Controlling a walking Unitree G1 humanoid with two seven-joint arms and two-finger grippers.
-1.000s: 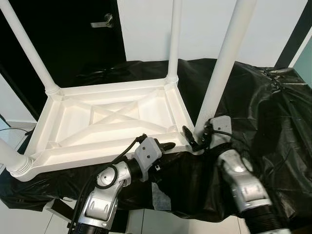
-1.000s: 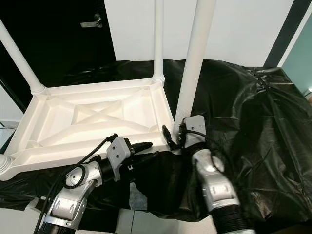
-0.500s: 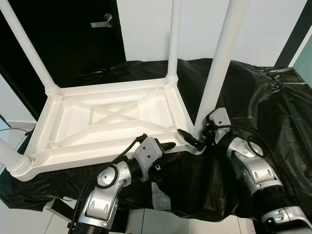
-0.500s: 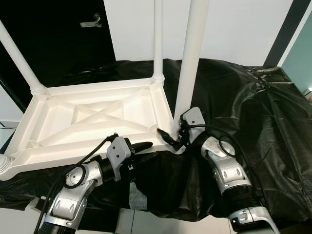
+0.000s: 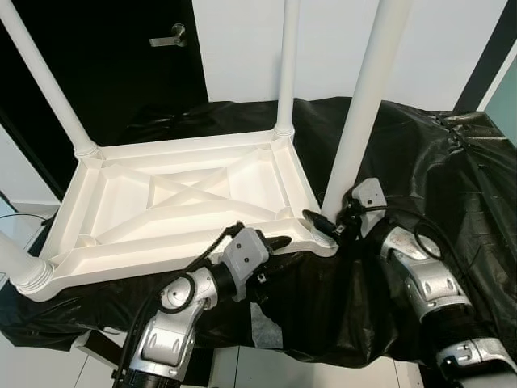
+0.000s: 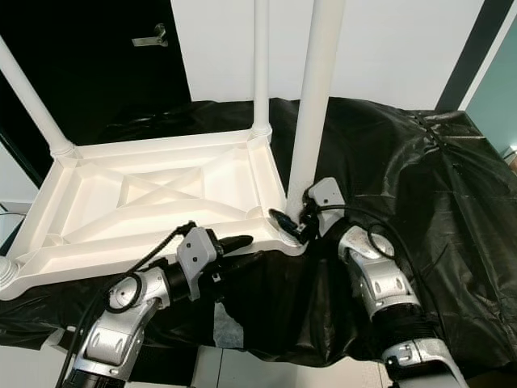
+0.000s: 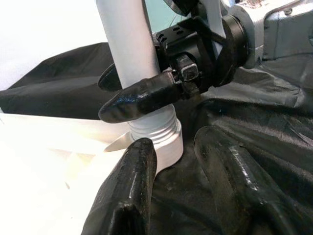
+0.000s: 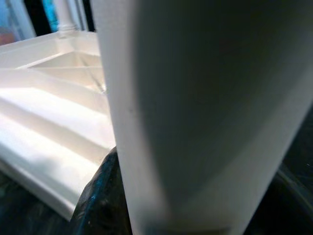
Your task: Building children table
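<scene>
Left eye view: the white children's table (image 5: 186, 206) lies upside down on black plastic sheeting (image 5: 420, 162), legs pointing up. The right gripper (image 5: 327, 229) has its jaws closed around the near-right leg (image 5: 363, 105) just above its threaded base. The left gripper (image 7: 181, 188) hovers near that corner, jaws slightly apart, holding nothing.

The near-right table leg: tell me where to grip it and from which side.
Grip the near-right leg low on its round shaft, just above the threaded collar at the tabletop corner. Come from the robot's right, over the black sheet, where the right gripper already has its jaws around it; the tabletop's rim probably blocks the other side.
</scene>
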